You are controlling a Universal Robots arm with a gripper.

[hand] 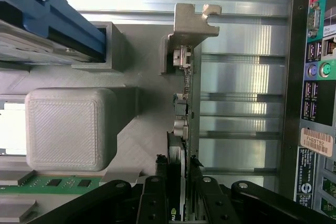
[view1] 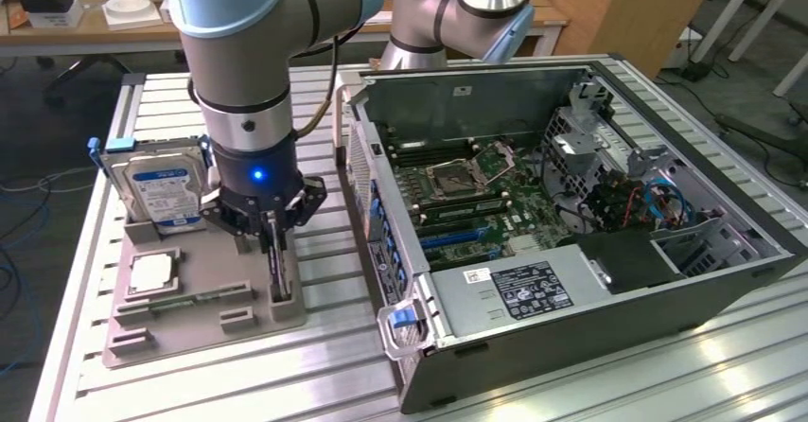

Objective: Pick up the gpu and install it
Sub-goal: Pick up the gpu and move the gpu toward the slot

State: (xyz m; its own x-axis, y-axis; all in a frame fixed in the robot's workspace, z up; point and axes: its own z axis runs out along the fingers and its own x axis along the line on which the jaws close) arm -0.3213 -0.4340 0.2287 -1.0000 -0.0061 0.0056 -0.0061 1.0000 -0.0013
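Counted on one grey tray (view1: 189, 332): one gpu (view1: 282, 275) (hand: 184, 114), one hard drive (view1: 165, 193), one processor chip (view1: 151, 272), one green memory stick (view1: 202, 299). Next to the tray, on the slatted tabletop (view1: 316, 384), one open computer case (view1: 606, 327).

One hand (view1: 272, 237) (hand: 179, 166), low over the tray, astride the gpu and partly closed about it; cannot tell whether gripping.

Gpu directly under the hand, standing on its long edge in a tray slot. Long axis level, running out from the hand alongside the case's port panel, metal bracket (hand: 190, 22) at the end away from the hand. Hard drive upright just beside the hand.
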